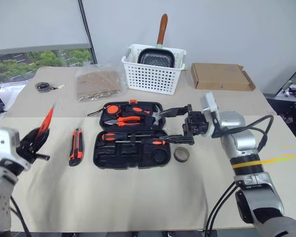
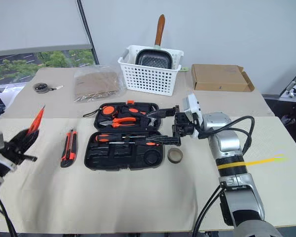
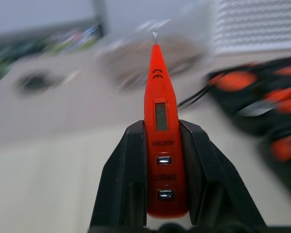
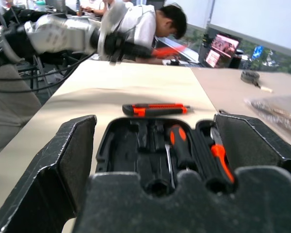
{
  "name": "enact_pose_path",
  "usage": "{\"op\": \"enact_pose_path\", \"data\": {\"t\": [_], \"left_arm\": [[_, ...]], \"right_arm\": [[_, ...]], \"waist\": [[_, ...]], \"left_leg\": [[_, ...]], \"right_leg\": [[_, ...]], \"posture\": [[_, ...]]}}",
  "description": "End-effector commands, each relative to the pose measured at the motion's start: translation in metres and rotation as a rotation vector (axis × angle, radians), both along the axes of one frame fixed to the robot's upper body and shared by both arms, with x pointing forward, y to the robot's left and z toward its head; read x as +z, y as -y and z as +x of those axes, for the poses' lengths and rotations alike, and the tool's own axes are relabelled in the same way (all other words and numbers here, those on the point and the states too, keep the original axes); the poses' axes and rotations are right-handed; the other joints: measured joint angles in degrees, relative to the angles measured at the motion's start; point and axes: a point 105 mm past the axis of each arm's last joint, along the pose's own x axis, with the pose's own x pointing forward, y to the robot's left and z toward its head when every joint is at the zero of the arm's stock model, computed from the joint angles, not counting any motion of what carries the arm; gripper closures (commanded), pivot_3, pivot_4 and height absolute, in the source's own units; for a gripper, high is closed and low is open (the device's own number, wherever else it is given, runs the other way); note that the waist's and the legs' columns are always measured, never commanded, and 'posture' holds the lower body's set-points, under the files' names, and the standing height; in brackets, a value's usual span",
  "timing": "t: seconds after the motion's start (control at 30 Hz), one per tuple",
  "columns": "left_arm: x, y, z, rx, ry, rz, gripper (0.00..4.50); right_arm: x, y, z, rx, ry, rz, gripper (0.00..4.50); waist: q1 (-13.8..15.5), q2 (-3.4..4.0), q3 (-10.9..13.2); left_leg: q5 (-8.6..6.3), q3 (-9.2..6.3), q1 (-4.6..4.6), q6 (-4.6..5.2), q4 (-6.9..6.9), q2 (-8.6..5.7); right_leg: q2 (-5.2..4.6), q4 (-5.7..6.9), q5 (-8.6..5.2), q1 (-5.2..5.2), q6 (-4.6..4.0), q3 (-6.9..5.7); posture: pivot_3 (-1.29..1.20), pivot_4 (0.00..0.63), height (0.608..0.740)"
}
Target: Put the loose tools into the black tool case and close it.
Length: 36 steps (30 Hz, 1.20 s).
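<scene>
Left gripper pinches the red tester, lifted at far left, well apart from the open case. Right gripper spread wide at the case's right edge. Knife and tape roll lie loose. Next, likely: carry tester right to a free recess.

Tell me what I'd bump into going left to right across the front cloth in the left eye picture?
Left hand holding the red tester screwdriver → utility knife → black tool case → tape roll → right hand.
</scene>
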Motion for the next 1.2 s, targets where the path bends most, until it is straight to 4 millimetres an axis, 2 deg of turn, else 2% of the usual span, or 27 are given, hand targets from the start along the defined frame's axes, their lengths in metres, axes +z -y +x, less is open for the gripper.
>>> {"op": "enact_pose_path", "data": {"t": [0.03, 0.13, 0.3, 0.4, 0.5, 0.7, 1.0, 1.2], "left_arm": [[0.002, 0.043, -0.004, -0.315, -0.02, 0.071, 4.0], [-0.011, 0.058, -0.003, -0.527, -0.095, 0.201, 4.0], [-0.037, 0.061, 0.007, -0.737, -0.209, 0.462, 4.0], [-0.043, 0.067, 0.018, -0.843, -0.238, 0.585, 4.0], [-0.043, 0.075, 0.027, -0.902, -0.238, 0.634, 4.0], [-0.044, 0.087, 0.042, -0.927, -0.222, 0.661, 4.0], [-0.049, 0.081, 0.051, -0.85, -0.265, 0.658, 4.0], [-0.054, 0.077, 0.046, -0.861, -0.311, 0.668, 4.0]], "right_arm": [[0.015, 0.012, -0.005, -0.023, 0.062, 0.032, 0.0], [0.012, 0.019, -0.009, -0.048, 0.056, 0.023, 0.0], [0.008, 0.023, -0.013, -0.072, 0.057, 0.011, 0.0], [0.008, 0.024, -0.014, -0.093, 0.065, 0.011, 0.0], [0.009, 0.026, -0.015, -0.107, 0.07, 0.012, 0.0], [0.01, 0.027, -0.017, -0.128, 0.077, 0.014, 0.0], [0.008, 0.026, -0.018, -0.135, 0.082, 0.013, 0.0], [0.01, 0.024, -0.017, -0.13, 0.088, 0.013, 0.0]], "waist": [[-0.22, 0.0, 0.0], [-0.4, -0.01, 0.0], [-0.25, 0.05, 0.03], [-0.12, 0.04, 0.03], [-0.05, 0.04, 0.03], [-0.16, 0.04, 0.02], [-0.39, 0.03, 0.03], [-0.26, 0.03, 0.03]], "left_leg": [[0.01, 0.05, 0.0, 0.0, 0.0, -0.01], [0.17, 0.11, 0.0, 0.29, -0.01, 0.04], [0.2, 0.17, 0.07, 0.22, -0.09, 0.25], [0.04, 0.29, 0.04, 0.52, -0.01, 0.51], [0.04, 0.37, 0.04, 0.53, 0.04, 0.68], [0.02, 0.47, 0.04, 0.57, 0.04, 0.71], [-0.02, 0.66, 0.09, 0.65, 0.08, 0.72], [-0.02, 0.66, 0.14, 0.64, 0.12, 0.77]], "right_leg": [[0.01, 0.0, 0.0, 0.0, 0.02, 0.01], [0.27, -0.04, -0.02, -0.02, 0.05, 0.0], [0.51, 0.02, -0.36, -0.07, 0.32, -0.02], [0.71, -0.01, -0.35, -0.07, 0.32, -0.02], [0.81, 0.01, -0.33, -0.07, 0.31, -0.01], [0.86, 0.03, -0.31, -0.08, 0.26, 0.02], [0.83, 0.03, -0.31, -0.09, 0.28, 0.12], [0.85, 0.1, -0.31, -0.09, 0.28, 0.13]], "posture": [[0.0, 0.15, 0.7], [0.0, 0.15, 0.7], [0.0, 0.15, 0.7], [0.0, 0.15, 0.7], [0.0, 0.15, 0.7], [0.0, 0.15, 0.7], [0.0, 0.15, 0.7], [0.0, 0.15, 0.7]]}}
